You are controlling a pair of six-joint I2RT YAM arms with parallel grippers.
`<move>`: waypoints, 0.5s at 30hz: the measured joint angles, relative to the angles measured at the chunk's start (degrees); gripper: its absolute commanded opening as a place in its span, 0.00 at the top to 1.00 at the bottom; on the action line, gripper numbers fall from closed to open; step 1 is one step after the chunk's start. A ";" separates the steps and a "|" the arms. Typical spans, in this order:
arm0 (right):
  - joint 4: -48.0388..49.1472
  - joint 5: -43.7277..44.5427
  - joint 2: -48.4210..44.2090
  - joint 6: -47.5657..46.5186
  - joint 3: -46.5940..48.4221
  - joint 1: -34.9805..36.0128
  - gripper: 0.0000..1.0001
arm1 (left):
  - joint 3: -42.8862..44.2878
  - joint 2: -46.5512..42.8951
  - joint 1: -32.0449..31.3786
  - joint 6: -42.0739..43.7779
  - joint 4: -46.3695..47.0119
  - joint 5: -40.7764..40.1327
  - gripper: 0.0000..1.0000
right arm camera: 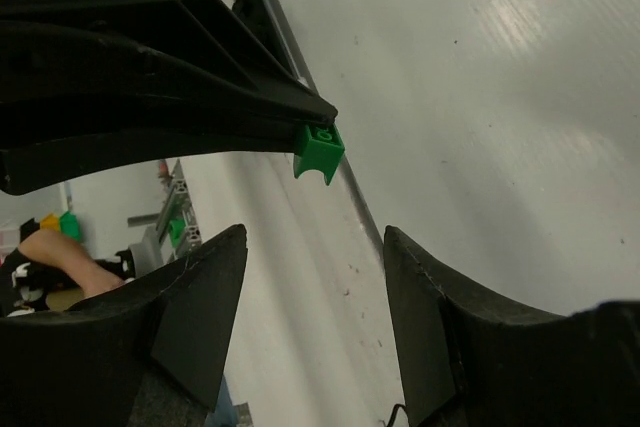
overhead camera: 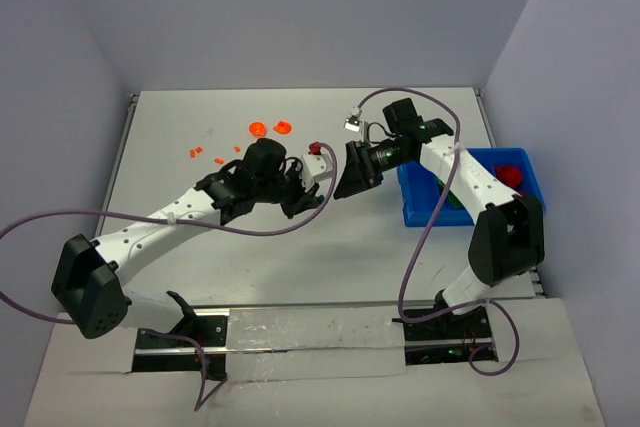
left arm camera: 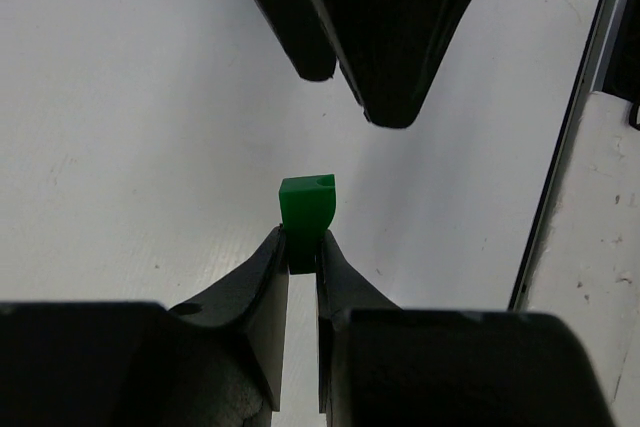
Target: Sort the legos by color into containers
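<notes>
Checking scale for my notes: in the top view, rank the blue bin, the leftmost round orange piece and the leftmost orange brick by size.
1. blue bin, by far the largest
2. round orange piece
3. orange brick, clearly the smallest

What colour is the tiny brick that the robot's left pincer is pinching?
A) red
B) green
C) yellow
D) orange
B: in the left wrist view, the left pincer is closed on a small green plastic brick that sticks out past its fingertips.
</notes>
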 measured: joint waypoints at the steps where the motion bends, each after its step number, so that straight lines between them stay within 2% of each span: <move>1: 0.15 -0.46 0.40 0.14 0.01 0.28 0.38 | -0.01 0.00 -0.23 0.16 0.09 -0.46 1.00; 15: 0.16 -2.46 8.75 0.87 1.93 2.44 0.46 | 0.25 0.84 -3.27 1.58 0.15 -3.76 1.00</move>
